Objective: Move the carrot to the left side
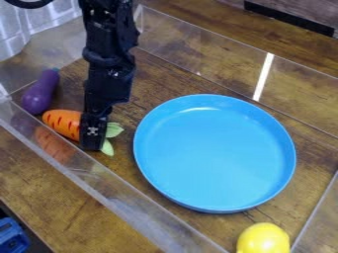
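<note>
The small orange carrot (pixel 58 122) lies on the wooden table at the left, its light green top (pixel 114 131) pointing right toward the blue plate (pixel 148 168). My black gripper (pixel 93 136) points straight down over the carrot's leafy end, low at the table. It is closed on the carrot, and one dark finger (pixel 91 131) hides the spot where the orange body meets the leaves.
A purple eggplant (pixel 40 91) lies just left and behind the carrot. A yellow lemon (pixel 263 240) sits at the front right. A clear plastic wall (pixel 119 203) runs along the front and left of the workspace.
</note>
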Controlling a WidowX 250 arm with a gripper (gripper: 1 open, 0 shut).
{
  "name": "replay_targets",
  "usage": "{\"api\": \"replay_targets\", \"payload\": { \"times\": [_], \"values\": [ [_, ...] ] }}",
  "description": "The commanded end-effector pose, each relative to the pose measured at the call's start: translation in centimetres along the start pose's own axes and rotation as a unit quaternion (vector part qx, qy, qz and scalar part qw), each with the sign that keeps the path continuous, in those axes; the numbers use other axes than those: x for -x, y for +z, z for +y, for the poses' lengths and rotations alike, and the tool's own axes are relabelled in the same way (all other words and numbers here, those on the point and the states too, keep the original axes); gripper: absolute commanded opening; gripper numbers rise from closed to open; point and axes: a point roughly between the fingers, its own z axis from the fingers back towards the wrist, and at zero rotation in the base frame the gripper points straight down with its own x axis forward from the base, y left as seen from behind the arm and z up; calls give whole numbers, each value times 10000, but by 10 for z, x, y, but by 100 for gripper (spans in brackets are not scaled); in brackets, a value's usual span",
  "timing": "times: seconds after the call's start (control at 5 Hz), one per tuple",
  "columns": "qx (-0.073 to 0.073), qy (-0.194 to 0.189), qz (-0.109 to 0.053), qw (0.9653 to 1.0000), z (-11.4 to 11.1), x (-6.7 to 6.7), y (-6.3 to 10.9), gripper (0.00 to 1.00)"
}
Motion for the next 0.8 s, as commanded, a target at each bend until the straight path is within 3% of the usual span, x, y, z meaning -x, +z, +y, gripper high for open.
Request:
{"api": "replay_targets", "payload": {
  "times": [0.0, 0.6],
  "values": [
    [-43, 150, -92, 9998, 8, 5, 2, 100],
    [-17, 244, -181, 9995, 13, 6, 1, 100]
  ]
}}
